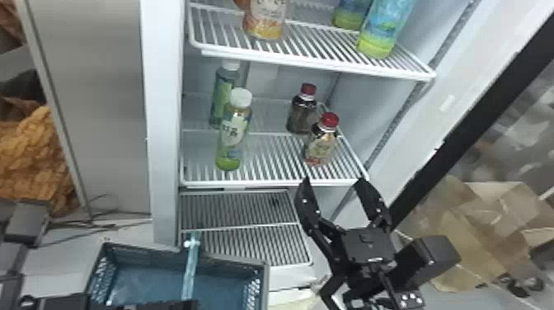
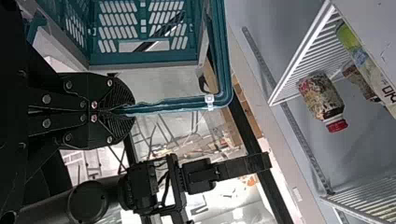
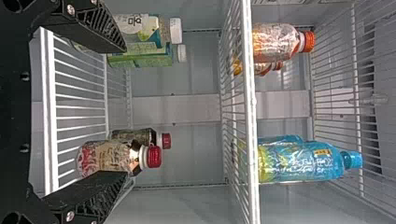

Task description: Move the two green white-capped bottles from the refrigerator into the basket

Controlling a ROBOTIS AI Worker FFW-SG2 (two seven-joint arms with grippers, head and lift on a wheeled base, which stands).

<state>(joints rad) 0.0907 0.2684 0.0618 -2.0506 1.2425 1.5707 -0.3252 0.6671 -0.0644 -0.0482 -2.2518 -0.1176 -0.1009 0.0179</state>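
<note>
Open right gripper (image 1: 334,180) could topple the front green bottle (image 1: 233,134), standing on the fridge shelf (image 1: 280,156) near the rear one (image 1: 223,91), if entering off-centre, while left gripper (image 2: 127,111) grips the basket's handle (image 2: 168,104).

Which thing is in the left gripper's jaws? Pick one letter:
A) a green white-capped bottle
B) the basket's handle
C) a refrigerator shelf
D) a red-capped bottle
B, since the left gripper has its jaws closed on the teal handle of the basket.
</note>
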